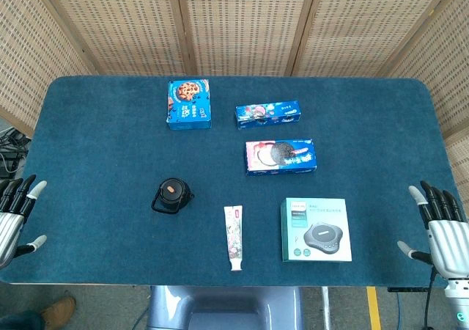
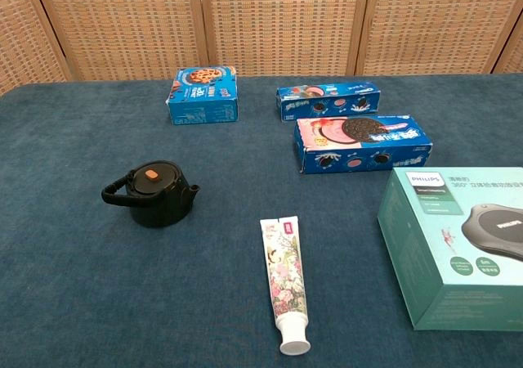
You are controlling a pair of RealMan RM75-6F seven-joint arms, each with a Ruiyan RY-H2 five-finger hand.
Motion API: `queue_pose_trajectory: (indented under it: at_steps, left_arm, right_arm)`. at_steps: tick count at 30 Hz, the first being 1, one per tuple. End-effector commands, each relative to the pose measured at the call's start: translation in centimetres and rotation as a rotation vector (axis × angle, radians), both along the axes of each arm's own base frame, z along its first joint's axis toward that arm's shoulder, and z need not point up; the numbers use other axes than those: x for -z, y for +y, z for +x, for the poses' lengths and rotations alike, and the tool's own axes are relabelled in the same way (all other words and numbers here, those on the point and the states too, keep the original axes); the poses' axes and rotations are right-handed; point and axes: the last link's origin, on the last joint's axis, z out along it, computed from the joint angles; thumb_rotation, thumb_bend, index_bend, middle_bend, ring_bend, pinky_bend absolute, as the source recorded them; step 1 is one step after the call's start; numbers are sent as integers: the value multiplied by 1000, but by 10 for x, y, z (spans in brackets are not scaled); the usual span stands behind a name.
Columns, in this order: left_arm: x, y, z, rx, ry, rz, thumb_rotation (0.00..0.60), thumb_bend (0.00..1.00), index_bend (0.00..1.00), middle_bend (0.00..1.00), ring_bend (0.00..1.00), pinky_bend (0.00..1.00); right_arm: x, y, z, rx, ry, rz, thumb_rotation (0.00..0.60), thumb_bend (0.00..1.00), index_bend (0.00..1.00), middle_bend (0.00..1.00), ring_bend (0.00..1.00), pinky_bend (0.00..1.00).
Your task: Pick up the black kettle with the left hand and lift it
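Black kettle [image 1: 171, 196] seated upright on the blue cloth-covered table [image 1: 95, 139], untouched, with both hands held apart at the near corners.

The kettle is seen left of centre, squat and round, with a dark lid bearing an orange knob, a looped handle to one side and a short spout to the other. Nothing is placed between it and the left hand [image 1: 15, 216], which is held at the table's left edge with fingers spread and nothing grasped. The right hand [image 1: 440, 227] is likewise spread and unladen at the right edge. A flower-printed toothpaste tube [image 1: 234, 236] is laid just right of the kettle, white cap toward the robot. A teal Philips box [image 1: 316, 229] is set to the right of it. Three blue cardboard biscuit boxes [image 1: 189, 103] [image 1: 268, 114] [image 1: 281, 157] are ranged further back. Woven cane screens [image 1: 242, 22] are stood behind.
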Motion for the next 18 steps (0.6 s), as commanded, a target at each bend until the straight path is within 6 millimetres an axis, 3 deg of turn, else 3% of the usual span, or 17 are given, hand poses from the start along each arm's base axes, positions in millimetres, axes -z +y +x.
queue_pose_trajectory:
  at_steps: [1, 7, 11, 13, 14, 15, 18]
  left_arm:
    - [0, 0, 0, 0, 0, -3, 600, 0, 0, 0, 0, 0]
    - [6, 0, 0, -8, -9, -33, 600, 0, 0, 0, 0, 0]
    - [22, 9, 5, 2, -42, -100, 600, 0, 0, 0, 0, 0]
    - [32, 18, 12, 26, -66, -148, 600, 0, 0, 0, 0, 0]
    - [50, 38, 33, 78, -123, -233, 600, 0, 0, 0, 0, 0]
    - [56, 48, 40, 82, -144, -268, 600, 0, 0, 0, 0, 0]
    - [70, 69, 61, 104, -187, -338, 600, 0, 84, 40, 64, 0]
  right_arm:
    - [0, 0, 0, 2, 0, 1, 600, 0, 0, 0, 0, 0]
    - [-2, -1, -1, 8, -11, -1, 600, 0, 0, 0, 0, 0]
    - [-3, -2, 0, 8, -16, -8, 600, 0, 0, 0, 0, 0]
    - [-3, -3, -1, 11, -17, -8, 600, 0, 0, 0, 0, 0]
    - [-4, -5, -3, 21, -15, -9, 600, 0, 0, 0, 0, 0]
    - [-3, -6, -3, 25, -14, -10, 600, 0, 0, 0, 0, 0]
    - [-3, -7, -5, 34, -12, -8, 600, 0, 0, 0, 0, 0]
